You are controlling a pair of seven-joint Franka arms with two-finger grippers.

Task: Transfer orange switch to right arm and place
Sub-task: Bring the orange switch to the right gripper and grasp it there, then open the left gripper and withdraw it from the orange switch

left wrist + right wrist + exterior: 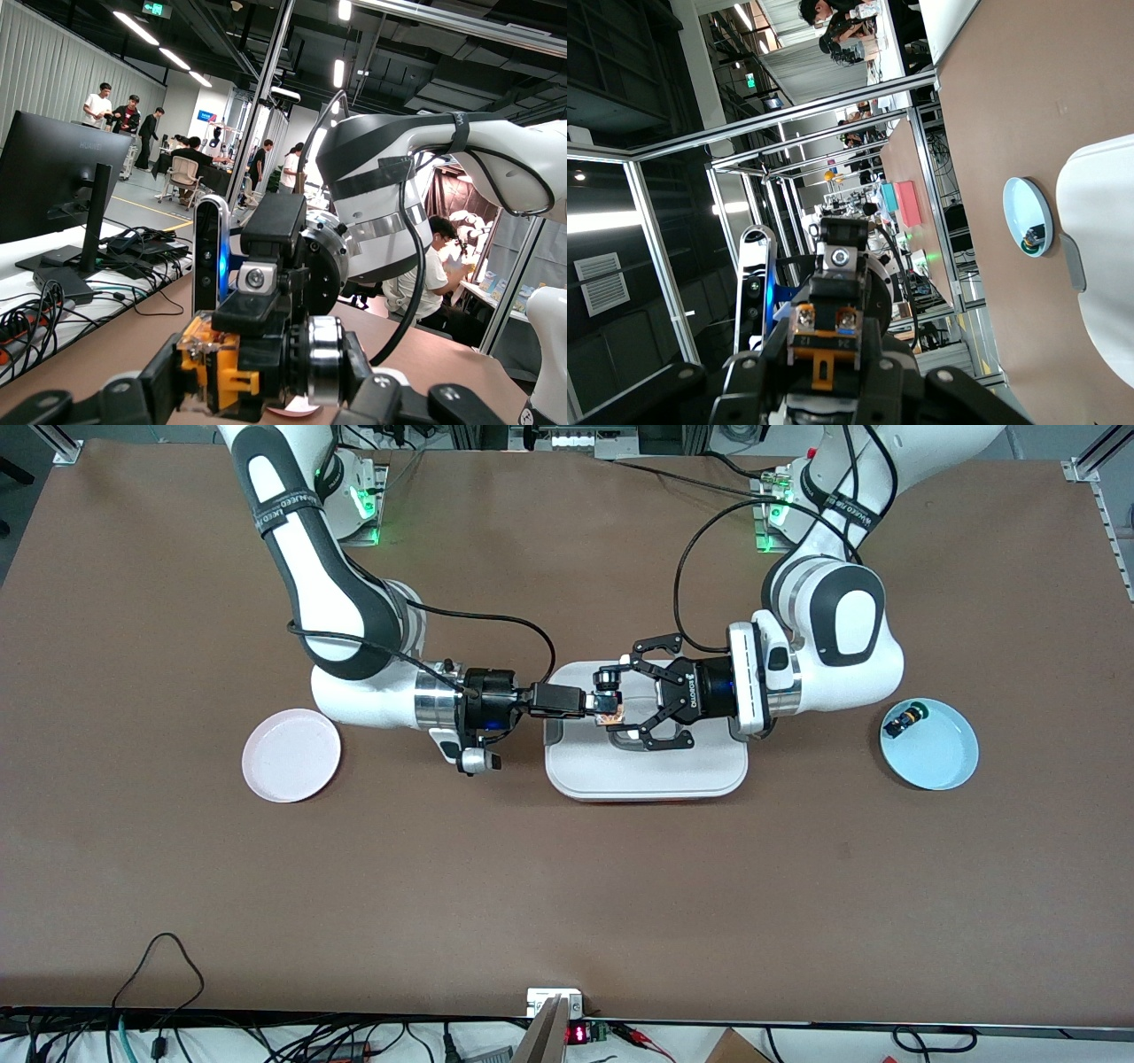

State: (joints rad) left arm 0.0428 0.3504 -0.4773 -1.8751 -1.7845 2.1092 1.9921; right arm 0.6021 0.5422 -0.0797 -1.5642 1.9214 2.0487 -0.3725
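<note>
The orange switch [609,715] hangs in the air over the white tray [647,775], between the two grippers, which meet tip to tip. My left gripper [616,704], the claw one, is shut on it end to end. In the left wrist view one pad presses the orange end of the switch [217,372] and the other presses its silver ring. My right gripper [595,707] reaches in from the right arm's end, and its slim black fingers are shut on the switch's flat sides. The right wrist view shows the switch [824,341] end-on with two screws and an orange clip.
A pink plate [291,755] lies toward the right arm's end. A light blue plate [939,766] toward the left arm's end holds a black switch with a green cap [905,717]. Brown table surface lies nearer the front camera. Cables run along the front edge.
</note>
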